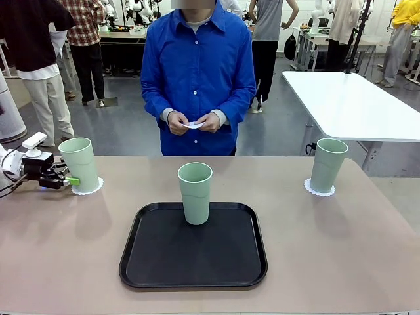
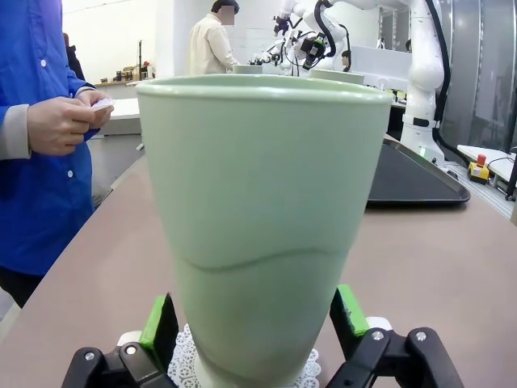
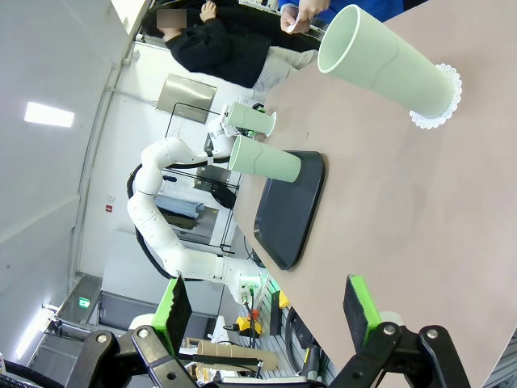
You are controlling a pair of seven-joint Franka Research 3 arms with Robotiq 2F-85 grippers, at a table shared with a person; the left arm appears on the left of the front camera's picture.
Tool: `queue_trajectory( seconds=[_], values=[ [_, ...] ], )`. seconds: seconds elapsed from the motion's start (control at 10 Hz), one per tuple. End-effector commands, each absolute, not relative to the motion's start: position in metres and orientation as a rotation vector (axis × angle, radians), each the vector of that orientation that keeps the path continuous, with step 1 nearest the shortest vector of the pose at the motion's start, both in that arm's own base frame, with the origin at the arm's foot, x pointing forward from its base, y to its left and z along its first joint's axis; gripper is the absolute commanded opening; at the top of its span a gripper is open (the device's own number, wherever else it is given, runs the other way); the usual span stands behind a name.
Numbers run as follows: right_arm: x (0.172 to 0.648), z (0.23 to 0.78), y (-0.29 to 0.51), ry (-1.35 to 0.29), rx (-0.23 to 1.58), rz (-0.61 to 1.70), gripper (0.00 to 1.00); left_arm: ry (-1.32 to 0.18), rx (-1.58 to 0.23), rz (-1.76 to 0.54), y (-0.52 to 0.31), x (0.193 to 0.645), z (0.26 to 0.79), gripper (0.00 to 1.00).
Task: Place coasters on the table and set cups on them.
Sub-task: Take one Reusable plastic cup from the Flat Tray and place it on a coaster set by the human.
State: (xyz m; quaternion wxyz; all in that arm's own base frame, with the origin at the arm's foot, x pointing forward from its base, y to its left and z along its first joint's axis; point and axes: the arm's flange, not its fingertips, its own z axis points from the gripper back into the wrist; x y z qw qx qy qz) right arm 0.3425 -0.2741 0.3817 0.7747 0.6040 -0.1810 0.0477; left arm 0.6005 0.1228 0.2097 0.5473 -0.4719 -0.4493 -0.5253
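Note:
Three mint-green cups stand on the beige table [image 1: 328, 249]. The left cup [image 1: 80, 164] rests on a lacy white coaster [image 1: 88, 188]. My left gripper [image 1: 69, 179] is open, with a green pad on either side of that cup's [image 2: 258, 218] lower part. The middle cup [image 1: 195, 193] stands in the black tray [image 1: 151, 262]. The right cup [image 1: 327, 164] stands on its own coaster [image 1: 319, 190]. The person holds another white coaster [image 1: 193, 124] in both hands. My right gripper [image 3: 266, 303] is open and empty, well back from the right cup [image 3: 388, 61].
The person in a blue shirt [image 1: 197, 72] stands at the far edge, hands in front of the waist. A white table [image 1: 348, 98] lies beyond the back right corner. Bare tabletop lies on both sides of the tray.

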Motion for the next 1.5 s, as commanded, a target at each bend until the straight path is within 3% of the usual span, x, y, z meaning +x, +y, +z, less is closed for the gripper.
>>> queue_trajectory(
  seconds=[0.0,1.0,1.2,1.4],
  values=[
    [0.342,0.383,-0.274,-0.392,1.306,0.106,1.0,-1.045,-1.139,-1.244,0.129,0.607,0.212,1.0],
    [0.342,0.383,-0.274,-0.392,1.306,0.106,1.0,-0.99,-1.083,-1.253,0.163,0.602,0.227,1.0],
    [0.342,0.383,-0.274,-0.392,1.306,0.106,1.0,-0.944,-0.975,-1.284,0.175,0.589,0.252,1.0],
    [0.342,0.383,-0.274,-0.392,1.306,0.106,1.0,-0.783,-0.754,-1.224,0.177,0.56,0.306,1.0]
  ],
)
